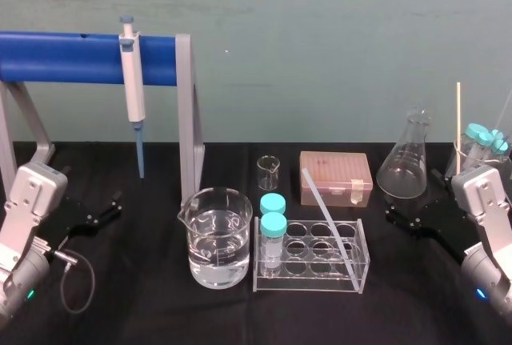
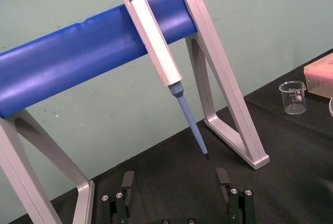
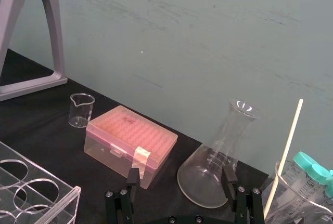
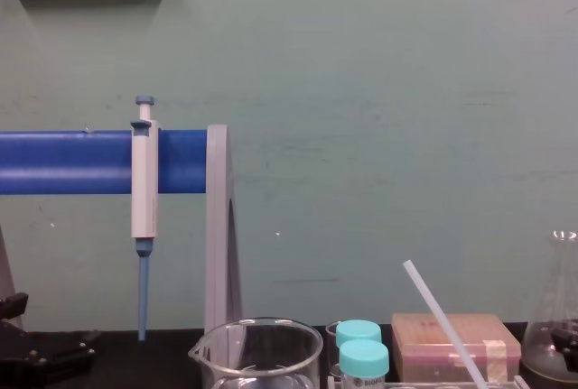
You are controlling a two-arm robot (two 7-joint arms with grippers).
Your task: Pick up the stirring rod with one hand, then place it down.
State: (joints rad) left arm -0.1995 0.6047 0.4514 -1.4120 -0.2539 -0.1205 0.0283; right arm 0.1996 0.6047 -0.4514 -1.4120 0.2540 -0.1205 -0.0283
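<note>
Two tools from the head: left tool [image 1: 110,207] at the tabletop's [image 1: 160,313] left edge, right tool [image 1: 408,210] beside the flask [image 1: 404,161], both spread and empty, probably parked clear of glassware; stirring rod [image 1: 328,223] propped aslant in the tube rack [image 1: 308,289], upper end free for a pinch, well apart from both. From the left wrist, jaws parted toward the pipette [image 2: 156,42]. From the right wrist, jaws parted toward the flask. From the chest, rod slanting up before the pink box.
</note>
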